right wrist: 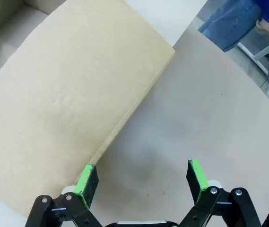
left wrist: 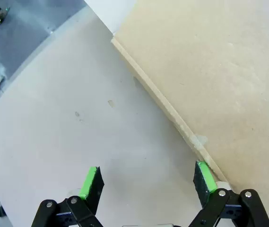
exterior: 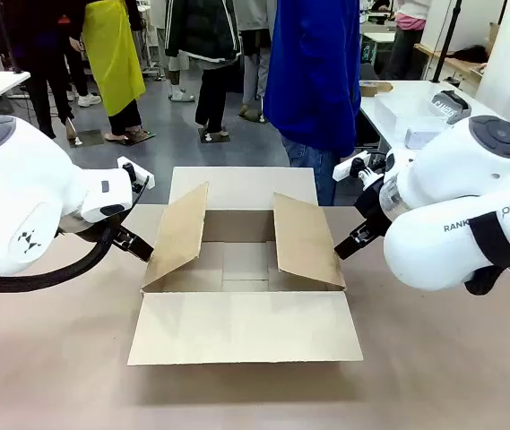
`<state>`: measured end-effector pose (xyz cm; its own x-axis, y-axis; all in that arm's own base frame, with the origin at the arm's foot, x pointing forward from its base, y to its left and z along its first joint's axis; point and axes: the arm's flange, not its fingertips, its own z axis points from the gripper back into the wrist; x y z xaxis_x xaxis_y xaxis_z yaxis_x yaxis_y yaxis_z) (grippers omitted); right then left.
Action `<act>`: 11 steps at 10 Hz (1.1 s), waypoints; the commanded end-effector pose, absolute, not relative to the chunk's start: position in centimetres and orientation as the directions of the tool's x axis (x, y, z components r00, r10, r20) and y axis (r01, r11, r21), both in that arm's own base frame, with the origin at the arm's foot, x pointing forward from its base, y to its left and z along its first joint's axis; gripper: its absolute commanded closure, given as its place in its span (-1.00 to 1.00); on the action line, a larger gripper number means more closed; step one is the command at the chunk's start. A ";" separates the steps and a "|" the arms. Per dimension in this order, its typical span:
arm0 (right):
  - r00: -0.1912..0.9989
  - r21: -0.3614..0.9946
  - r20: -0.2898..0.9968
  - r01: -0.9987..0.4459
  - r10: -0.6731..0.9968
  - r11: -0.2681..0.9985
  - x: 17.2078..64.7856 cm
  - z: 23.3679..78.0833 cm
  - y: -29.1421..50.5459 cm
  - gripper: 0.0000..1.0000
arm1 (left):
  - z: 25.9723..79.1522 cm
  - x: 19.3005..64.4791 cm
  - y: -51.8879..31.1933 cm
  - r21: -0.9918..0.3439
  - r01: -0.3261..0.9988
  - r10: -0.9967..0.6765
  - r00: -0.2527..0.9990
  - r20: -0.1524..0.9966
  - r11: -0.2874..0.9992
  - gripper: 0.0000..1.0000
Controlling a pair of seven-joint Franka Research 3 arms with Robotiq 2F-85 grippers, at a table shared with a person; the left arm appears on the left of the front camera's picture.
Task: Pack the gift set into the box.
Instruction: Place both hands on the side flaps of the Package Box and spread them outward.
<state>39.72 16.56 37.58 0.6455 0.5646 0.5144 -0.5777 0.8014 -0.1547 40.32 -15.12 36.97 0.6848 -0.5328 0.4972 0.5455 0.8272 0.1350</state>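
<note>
The box (exterior: 246, 327) lies open in the middle of the table, its near and far flaps flat and its two side flaps raised. Its inside looks bare. The gift set is out of view. My left gripper (exterior: 136, 242) hangs just outside the left flap (left wrist: 210, 71), open with nothing between its pads (left wrist: 91, 182). My right gripper (exterior: 349, 244) sits just outside the right flap (right wrist: 68, 104), also open and holding nothing, one pad (right wrist: 87, 178) close to the flap's edge.
A person in a blue top (exterior: 313, 72) stands at the far side behind the box. A white table (exterior: 416, 112) with small items stands at the back right. The brown tabletop (exterior: 48, 358) spreads in front of and beside the box.
</note>
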 end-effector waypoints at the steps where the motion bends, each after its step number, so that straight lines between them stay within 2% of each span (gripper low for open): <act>1: 0.645 -0.155 0.515 -0.578 0.565 0.801 39.7 37.6 16.6 -1.00 | 37.0 40.3 -15.2 0.135 0.546 -0.533 0.684 0.498 0.827 -1.00; 11: 0.645 -0.155 0.515 -0.578 0.565 0.801 39.7 37.6 16.6 -1.00 | 37.0 40.3 -15.2 0.135 0.546 -0.533 0.684 0.498 0.827 -1.00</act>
